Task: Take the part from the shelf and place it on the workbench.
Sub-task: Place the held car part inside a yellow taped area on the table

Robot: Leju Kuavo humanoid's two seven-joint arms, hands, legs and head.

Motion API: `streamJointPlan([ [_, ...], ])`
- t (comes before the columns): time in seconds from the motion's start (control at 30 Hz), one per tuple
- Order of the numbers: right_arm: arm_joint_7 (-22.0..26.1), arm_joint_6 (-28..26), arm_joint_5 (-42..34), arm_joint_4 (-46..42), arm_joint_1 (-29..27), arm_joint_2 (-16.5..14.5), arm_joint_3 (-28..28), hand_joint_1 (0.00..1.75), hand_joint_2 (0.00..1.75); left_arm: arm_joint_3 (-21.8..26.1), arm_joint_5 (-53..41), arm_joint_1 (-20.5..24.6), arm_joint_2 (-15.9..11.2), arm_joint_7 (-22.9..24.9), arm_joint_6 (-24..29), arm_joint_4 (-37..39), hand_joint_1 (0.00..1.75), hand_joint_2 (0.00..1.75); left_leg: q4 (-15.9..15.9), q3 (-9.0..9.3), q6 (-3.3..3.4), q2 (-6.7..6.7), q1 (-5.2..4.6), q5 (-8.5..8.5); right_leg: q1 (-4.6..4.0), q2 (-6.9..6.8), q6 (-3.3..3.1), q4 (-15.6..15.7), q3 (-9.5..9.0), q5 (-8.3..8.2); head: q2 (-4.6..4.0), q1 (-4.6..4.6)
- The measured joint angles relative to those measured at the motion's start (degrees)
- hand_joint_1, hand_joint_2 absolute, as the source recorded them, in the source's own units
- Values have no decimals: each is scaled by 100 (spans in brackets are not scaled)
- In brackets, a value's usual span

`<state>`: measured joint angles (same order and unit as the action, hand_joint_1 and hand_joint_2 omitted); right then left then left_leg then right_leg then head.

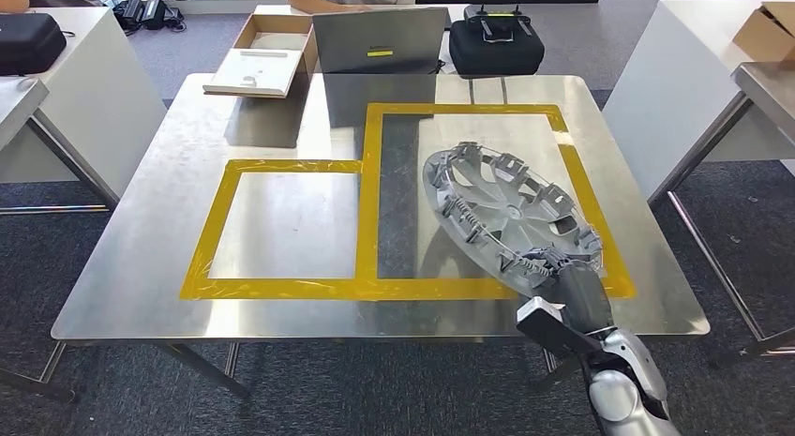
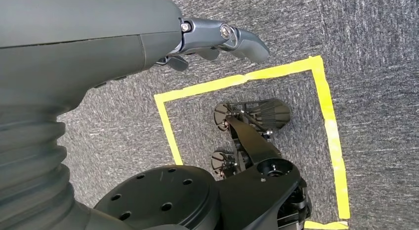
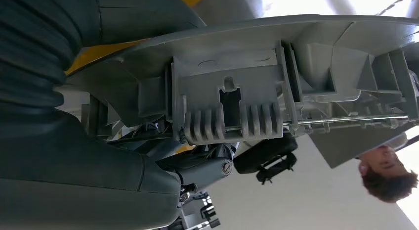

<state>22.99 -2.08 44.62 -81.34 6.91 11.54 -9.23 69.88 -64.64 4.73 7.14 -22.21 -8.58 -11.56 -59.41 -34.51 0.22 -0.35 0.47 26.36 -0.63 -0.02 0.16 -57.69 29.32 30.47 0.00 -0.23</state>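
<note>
Bare left tape square (image 1: 281, 225); open box (image 1: 260, 56) behind.

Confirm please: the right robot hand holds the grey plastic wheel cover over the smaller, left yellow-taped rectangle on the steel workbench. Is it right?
Not quite. In the head view the right robot hand holds the grey plastic wheel cover over the larger, right yellow-taped rectangle on the steel workbench.
</note>
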Motion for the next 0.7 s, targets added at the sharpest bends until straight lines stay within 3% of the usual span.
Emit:
streamJointPlan([
  [0.33, 373, -238, 404, 2008, 856, -57, 226, 175, 175, 0, -87, 2, -9, -66, -12, 0, 0, 175, 1, 14, -1, 2, 2, -2, -1, 1, 1, 0, -8, -1, 0, -1],
  [0.7, 233, -266, 1207, 4489, 2728, -308, -35, 175, 175, 0, -156, 49, -10, -32, 63, 3, 0, 175, 1, 15, -5, 18, 1, -24, -1, 22, 6, -2, -8, -30, 0, 1],
])
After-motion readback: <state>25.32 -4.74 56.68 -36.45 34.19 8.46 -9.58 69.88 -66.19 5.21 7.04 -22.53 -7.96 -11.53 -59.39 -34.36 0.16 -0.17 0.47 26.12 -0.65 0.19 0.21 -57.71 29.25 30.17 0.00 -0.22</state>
